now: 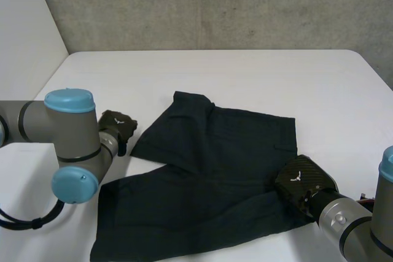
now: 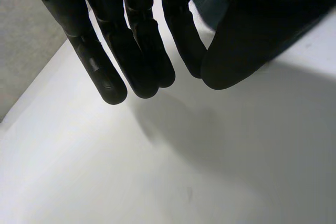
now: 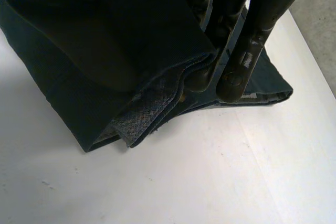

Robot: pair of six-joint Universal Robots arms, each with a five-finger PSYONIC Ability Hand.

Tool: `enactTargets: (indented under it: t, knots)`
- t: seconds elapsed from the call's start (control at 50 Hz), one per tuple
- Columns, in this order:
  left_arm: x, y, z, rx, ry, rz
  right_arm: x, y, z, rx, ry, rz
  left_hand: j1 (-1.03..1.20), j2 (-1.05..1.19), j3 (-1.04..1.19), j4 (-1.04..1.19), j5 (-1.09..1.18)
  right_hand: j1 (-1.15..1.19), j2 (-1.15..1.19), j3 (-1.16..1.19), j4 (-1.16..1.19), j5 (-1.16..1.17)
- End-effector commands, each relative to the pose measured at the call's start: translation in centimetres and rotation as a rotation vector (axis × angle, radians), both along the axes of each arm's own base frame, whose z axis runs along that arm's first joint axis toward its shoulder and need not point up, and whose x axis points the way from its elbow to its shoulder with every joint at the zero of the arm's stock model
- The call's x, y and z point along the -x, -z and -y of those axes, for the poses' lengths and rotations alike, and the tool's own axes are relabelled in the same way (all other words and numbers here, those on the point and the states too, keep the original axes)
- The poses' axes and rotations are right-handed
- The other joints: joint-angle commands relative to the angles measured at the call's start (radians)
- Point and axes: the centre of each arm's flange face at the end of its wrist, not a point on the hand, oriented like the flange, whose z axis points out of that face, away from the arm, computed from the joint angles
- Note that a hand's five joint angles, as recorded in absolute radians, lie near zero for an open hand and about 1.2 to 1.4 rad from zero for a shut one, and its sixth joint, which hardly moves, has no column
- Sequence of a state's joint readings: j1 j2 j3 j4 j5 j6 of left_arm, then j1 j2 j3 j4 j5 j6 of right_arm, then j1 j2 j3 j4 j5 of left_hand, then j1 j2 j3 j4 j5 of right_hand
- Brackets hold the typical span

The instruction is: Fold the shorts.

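Shorts (image 1: 209, 170): dark, mid-table, lying flat, legs toward 9 o'clock.
Right hand (image 1: 304, 179): at their 4 o'clock edge, pinching the raised cloth; wrist view adds pale grey lining (image 3: 142, 114).
Left hand (image 1: 118, 126): at 9 o'clock, fingers relaxed, empty, above bare tabletop.
Table (image 1: 245, 78): white.
Wall (image 1: 215, 4): grey concrete, 12 o'clock.

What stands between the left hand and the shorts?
Nothing visible does. The left hand is beside the left edge of the shorts, its fingers nearly closed, with only bare table between them.
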State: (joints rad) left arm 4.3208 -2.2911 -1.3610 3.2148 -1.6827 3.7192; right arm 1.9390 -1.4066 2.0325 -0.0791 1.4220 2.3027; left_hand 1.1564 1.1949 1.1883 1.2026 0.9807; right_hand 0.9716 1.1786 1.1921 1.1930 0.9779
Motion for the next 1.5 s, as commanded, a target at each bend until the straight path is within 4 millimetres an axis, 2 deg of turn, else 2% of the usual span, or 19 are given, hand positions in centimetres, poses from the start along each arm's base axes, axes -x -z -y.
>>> enactTargets:
  t: [0.02,0.06,0.12,0.4,0.48,0.52,0.56,0.58,0.64,0.78,0.94,1.24,1.26,1.28,1.3,1.32,1.34,1.4,1.5]
  knots:
    - [1.5,-0.3,-1.5,0.033,0.082,-0.055,0.0,0.0,0.0,0.002,0.000,0.001,-0.258,-0.296,-0.289,-0.304,-0.256,0.425,0.218,0.204,0.203,0.244]
    - [1.9,-0.4,-1.6,0.040,0.133,-0.084,0.0,0.0,0.0,0.005,0.000,0.002,-0.469,-0.508,-0.501,-0.516,-0.468,0.425,0.218,0.204,0.203,0.244]
    - [2.1,-0.5,-1.5,0.033,0.175,-0.106,0.0,0.1,0.1,0.009,0.001,0.003,-0.593,-0.632,-0.625,-0.639,-0.592,0.425,0.218,0.204,0.203,0.244]
    - [1.9,0.1,-0.9,0.009,0.224,-0.130,-0.1,0.3,0.1,0.012,-0.002,0.005,-0.558,-0.597,-0.590,-0.605,-0.557,0.425,0.218,0.204,0.203,0.244]
    - [1.8,0.5,-0.4,0.007,0.217,-0.132,-0.1,0.7,0.1,-0.005,0.000,-0.002,-0.479,-0.518,-0.511,-0.526,-0.478,0.425,0.218,0.204,0.203,0.244]
    - [1.9,0.8,-0.2,0.003,0.217,-0.129,-0.1,0.8,0.1,-0.006,0.000,-0.003,-0.350,-0.389,-0.382,-0.397,-0.349,0.425,0.218,0.204,0.203,0.244]
    - [1.9,0.9,-0.2,0.002,0.217,-0.127,0.0,0.8,0.2,-0.006,0.001,-0.003,-0.186,-0.225,-0.218,-0.233,-0.185,0.425,0.218,0.204,0.203,0.244]
    - [1.9,0.8,0.0,0.007,0.216,-0.128,-0.1,0.8,0.1,-0.006,0.000,-0.003,0.009,-0.029,-0.023,-0.037,0.010,0.425,0.218,0.204,0.203,0.244]
    - [1.8,0.6,0.3,0.022,0.203,-0.123,0.0,0.8,0.2,-0.006,0.001,-0.003,0.239,0.201,0.207,0.193,0.240,0.425,0.218,0.204,0.203,0.244]
    - [1.4,0.6,0.4,0.027,0.145,-0.098,0.0,0.9,0.1,-0.011,0.000,-0.004,0.240,0.201,0.208,0.194,0.241,0.425,0.218,0.204,0.203,0.244]
    - [-0.2,0.6,0.0,0.044,-0.048,-0.013,-0.1,0.9,0.1,-0.011,-0.002,-0.004,0.240,0.201,0.208,0.194,0.241,0.425,0.218,0.204,0.203,0.244]
    - [1.4,0.7,-2.8,0.016,-0.038,0.032,-0.1,0.7,0.2,-0.032,0.028,0.043,0.240,0.201,0.208,0.194,0.241,0.425,0.218,0.204,0.203,0.244]
    - [1.4,0.6,-2.8,0.017,-0.037,0.029,-0.1,0.7,0.3,-0.032,0.030,0.043,0.217,0.178,0.185,0.171,0.218,0.425,0.218,0.204,0.203,0.244]
    - [1.4,0.4,-2.8,0.018,-0.040,0.022,-0.1,0.8,0.2,-0.034,0.031,0.044,0.086,0.047,0.054,0.040,0.087,0.425,0.218,0.204,0.203,0.244]
    - [1.4,0.2,-2.9,0.020,-0.041,0.016,-0.1,0.7,0.3,-0.033,0.031,0.044,-0.064,-0.102,-0.095,-0.110,-0.062,0.425,0.218,0.204,0.203,0.244]
    - [1.5,-0.4,-2.9,0.029,-0.043,-0.005,-0.1,0.7,0.3,-0.033,0.030,0.043,-0.350,-0.388,-0.382,-0.396,-0.349,0.425,0.218,0.204,0.203,0.244]
    - [1.4,-0.7,-3.0,0.033,-0.044,-0.016,-0.1,0.7,0.3,-0.033,0.031,0.044,-0.452,-0.490,-0.483,-0.498,-0.450,0.425,0.218,0.204,0.203,0.244]
    - [1.3,-2.5,-3.6,0.057,-0.052,-0.059,-0.1,0.7,0.3,-0.031,0.032,0.045,-0.544,-0.582,-0.575,-0.590,-0.542,0.425,0.218,0.204,0.203,0.244]
    - [0.6,-6.1,-5.1,0.100,-0.062,-0.142,0.0,0.7,0.3,-0.033,0.033,0.046,-0.526,-0.565,-0.558,-0.572,-0.525,0.425,0.218,0.204,0.203,0.244]
